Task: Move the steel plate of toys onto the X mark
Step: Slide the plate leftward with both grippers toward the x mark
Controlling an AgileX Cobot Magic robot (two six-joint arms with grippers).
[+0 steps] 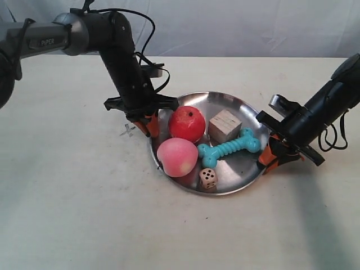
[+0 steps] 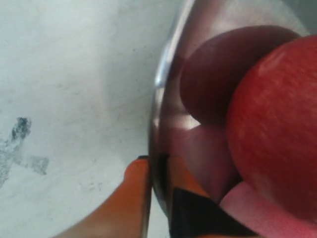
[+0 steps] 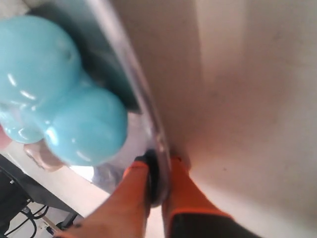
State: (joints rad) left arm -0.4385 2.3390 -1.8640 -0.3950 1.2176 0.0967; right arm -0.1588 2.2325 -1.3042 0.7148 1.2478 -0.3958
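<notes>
I had the round, shiny steel plate (image 1: pixel 225 101) clenched by its rim, left pincer (image 2: pixel 157 173) on one side, right pincer (image 3: pixel 158 173) opposite. The faint grey pen X mark (image 1: pixel 128 133) lay just outside my left pincer. Uneven arm motion could have tilted the plate, rolling the round red apple (image 1: pixel 187 124) out.

We see soft, even light in the exterior view, glare on the steel plate (image 1: pixel 225 102) (shadows fall nearward); both wrist views look blurred, perhaps from closeness.
</notes>
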